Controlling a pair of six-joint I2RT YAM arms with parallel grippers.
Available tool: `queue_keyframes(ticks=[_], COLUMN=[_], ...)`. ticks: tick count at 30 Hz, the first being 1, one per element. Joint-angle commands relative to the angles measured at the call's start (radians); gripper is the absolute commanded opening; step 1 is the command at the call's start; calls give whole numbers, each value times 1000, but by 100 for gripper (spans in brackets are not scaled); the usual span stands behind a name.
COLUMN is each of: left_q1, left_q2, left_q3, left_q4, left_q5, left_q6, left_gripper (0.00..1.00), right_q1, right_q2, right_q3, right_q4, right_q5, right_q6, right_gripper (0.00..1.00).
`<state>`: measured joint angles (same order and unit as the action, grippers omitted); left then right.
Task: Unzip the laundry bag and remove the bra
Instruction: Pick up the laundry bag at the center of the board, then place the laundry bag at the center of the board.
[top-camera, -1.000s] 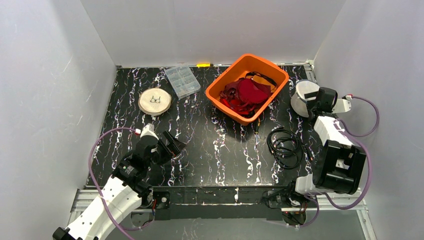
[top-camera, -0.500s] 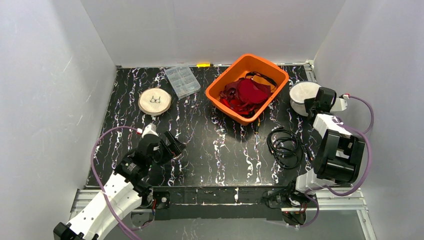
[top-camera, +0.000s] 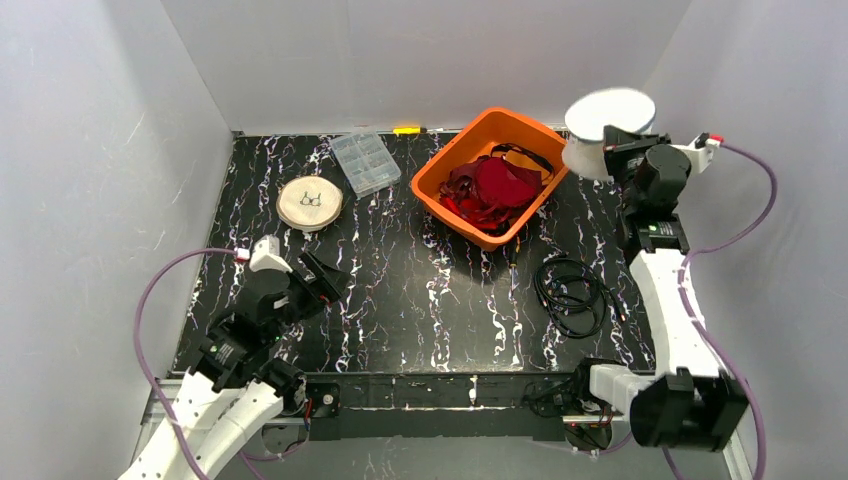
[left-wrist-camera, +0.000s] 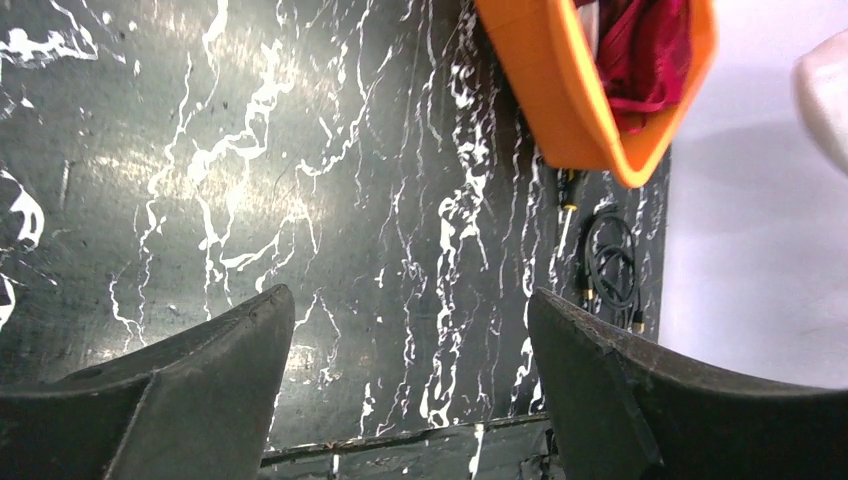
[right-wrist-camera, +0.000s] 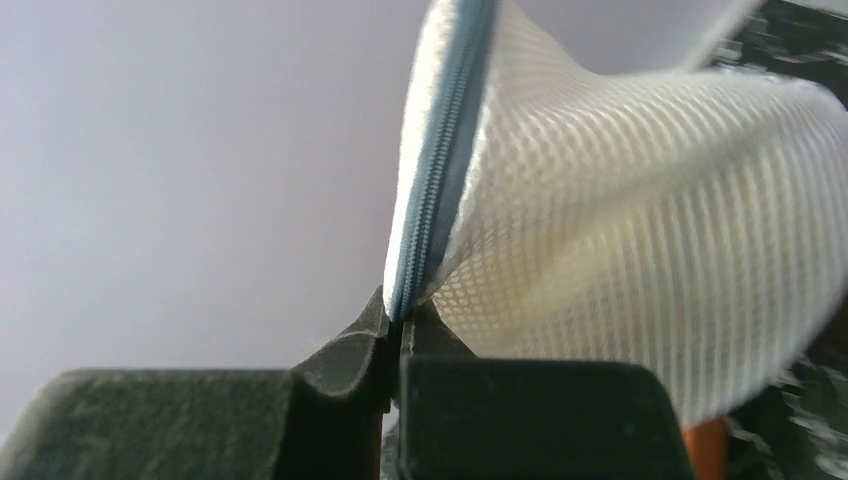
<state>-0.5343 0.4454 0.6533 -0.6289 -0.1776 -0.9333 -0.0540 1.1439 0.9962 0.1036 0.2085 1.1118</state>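
Arm at right (top-camera: 668, 290) now stands extended, folded a second ago. Laundry bag (top-camera: 608, 122), earlier on the table (top-camera: 440, 300) at 2 o'clock, hangs lifted at 1 o'clock, right gripper (right-wrist-camera: 398, 325) pinching its zipper edge. Left gripper (left-wrist-camera: 410, 293) at 8 o'clock, fingers wide.

Enclosure & work surface: cond. as seen

Tabletop (top-camera: 400, 290) was black w/ white marble-type veining, flat, running from side wall to side wall. Back wall (top-camera: 420, 60), left wall (top-camera: 90, 200) & right wall (top-camera: 770, 90) were plain pale grey panels, meeting the top at its far & side edges, w/ straight corner seams at the back. A silver metal rail (top-camera: 450, 418) ran along the near edge, w/ a grey surface (top-camera: 450, 455) below it. Lighting was even & diffuse, approx. from above, w/ soft shadows only. Left wrist view showed a dull glare patch (left-wrist-camera: 190, 150) on the top, veining washed out there.
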Motion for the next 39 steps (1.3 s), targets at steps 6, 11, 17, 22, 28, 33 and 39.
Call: queue_keyframes(ticks=[6,11,17,22,28,33,39], left_q1=[-4,-3,-4,-4,-4,-4,-6], left_q2=[-89,-171,-274,-301,-339,-364,-344], left_q3=[81,49,-36,-127,-198,-311,-454], left_q4=[-118,-65,34,135,181,341,503], left_q5=[-66,-35,142,416,496,536,558], left_q6=[32,24,63,19,-50,-131,-199], left_gripper=[86,99,98,99,99,98,98], right_q1=[257,367,474,580,758,805,812], right_q2=[-254,-329,-358,-348,-328,-379,-495], right_q3=[151,70,-6,-124,-315,-588,-798], right_q4=[-59,-102,-216,-157,20,309,452], right_q5=[-276,-553,-712,-726,-652,-550,-392], right_q6=[-168,-185,-253,-261,-213,-38,95], right_gripper=[1,1,1,1,1,1,1])
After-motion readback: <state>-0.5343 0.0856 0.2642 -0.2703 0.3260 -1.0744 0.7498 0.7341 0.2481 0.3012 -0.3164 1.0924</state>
